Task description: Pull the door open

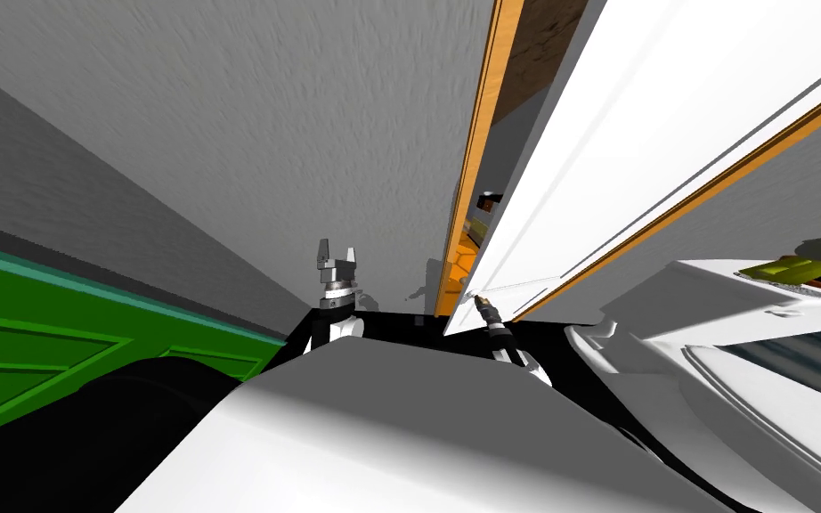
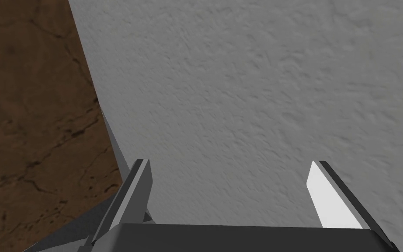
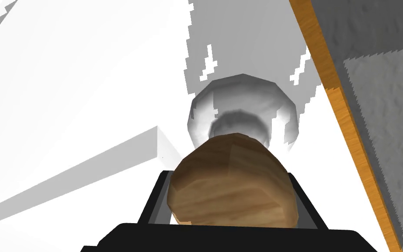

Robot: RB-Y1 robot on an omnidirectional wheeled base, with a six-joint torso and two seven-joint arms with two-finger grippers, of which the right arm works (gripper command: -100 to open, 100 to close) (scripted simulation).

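"Down at the free edge of the door, the right hand is clamped on the knob. Its fingers sit snug against the sides, with no slack that I can see."

"And the door itself?"

"Ajar, with a narrow gap between it and the orange frame. The left hand hangs wide open and empty, facing the grey wall just beside that frame."

"What worries you?"

"The knob is round and looks smooth, and the fingers are thin. As the door swings on its arc the pull goes off-line, and I'd guess the knob could slide out. That edge also sweeps towards the robot — the idle left arm may sit in its way."

"Anything you can't make out?"

"The fingertips — the knob covers them, so how deep the grip goes is a guess. The hinges are cut off. Through the gap there are only scraps of orange and brown, and I can't name them."
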